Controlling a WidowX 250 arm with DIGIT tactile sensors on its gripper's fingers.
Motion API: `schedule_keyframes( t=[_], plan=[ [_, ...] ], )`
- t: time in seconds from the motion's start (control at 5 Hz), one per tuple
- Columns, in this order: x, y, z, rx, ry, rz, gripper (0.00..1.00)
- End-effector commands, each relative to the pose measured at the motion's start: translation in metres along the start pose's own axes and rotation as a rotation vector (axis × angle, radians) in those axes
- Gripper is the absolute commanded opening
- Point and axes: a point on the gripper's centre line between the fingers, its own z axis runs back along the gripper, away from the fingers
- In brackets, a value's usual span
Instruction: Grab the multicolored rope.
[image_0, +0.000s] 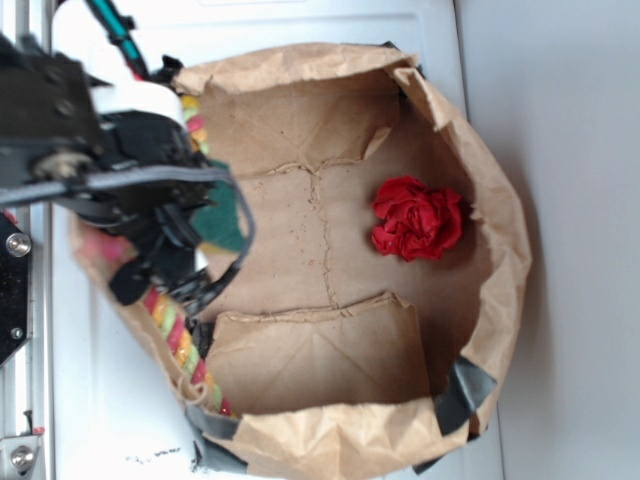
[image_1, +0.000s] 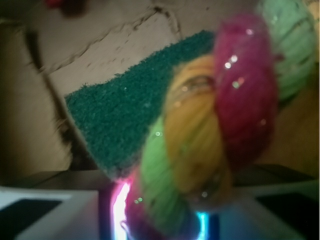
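Black and angular, the robot's gripper (image_0: 185, 275) hangs over the left inner edge of the cut-down brown paper bag (image_0: 500, 250), right on top of the thick twisted rope of red, yellow and pale green strands (image_0: 178, 335). That rope runs along the bag's left wall, showing above the arm near the top rim and again below the fingers down toward the lower left corner. In the wrist view the rope (image_1: 210, 130) fills the frame, very close to the lens and running up from between the two pale finger bases at the bottom edge. The jaws appear to be clamped on it, though the picture is blurred and the contact itself is hidden, so I cannot say that firmly.

Just beside the rope lies a dark green rough-surfaced sponge pad (image_1: 130, 120), flat on the bag floor and seemingly apart from the fingers. A crumpled red cloth ball (image_0: 418, 218) sits well apart on the right of the floor.

To do this step well, the fingers should hold the rope across its full thickness rather than pinching one strand, which could slip or unravel. Before any lift, it is worth checking that neither the sponge pad's edge nor the bag's paper wall is caught in the grip.
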Motion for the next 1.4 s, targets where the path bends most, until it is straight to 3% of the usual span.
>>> schedule_keyframes(
  t=[0.0,0.2,0.6,1.2],
  plan=[
    [0.01,-0.004,0.043,-0.111,0.019,-0.161,0.0],
    [0.015,-0.009,0.057,-0.153,0.071,-0.204,0.0],
    [0.03,-0.032,0.082,-0.099,0.067,-0.228,0.0],
    [0.047,-0.047,0.067,-0.067,0.087,-0.342,0.0]
  ],
)
